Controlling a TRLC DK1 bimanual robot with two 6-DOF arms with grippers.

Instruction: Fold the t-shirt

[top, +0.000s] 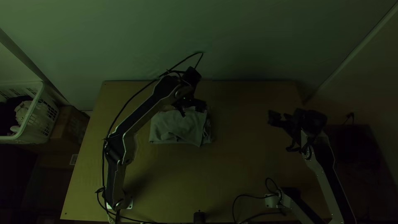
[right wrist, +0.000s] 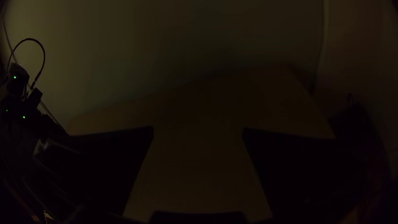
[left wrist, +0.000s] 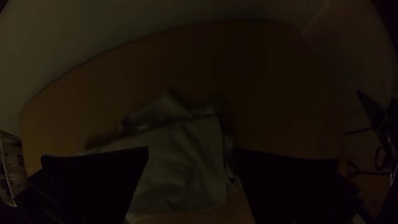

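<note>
On the smooth wooden table (top: 244, 174), I log the t-shirt (top: 178, 126) left of centre as a soft, matte, roughly rectangular folded bundle, its top wrinkled and looser layers showing at the far edge and the side towards the right arm. My right gripper (right wrist: 198, 132) is open and well apart from it, presumably to leave working room; my left gripper (left wrist: 192, 150), flat black fingers parted, is over the bundle's far part, probably to tidy that loose cloth.
</note>
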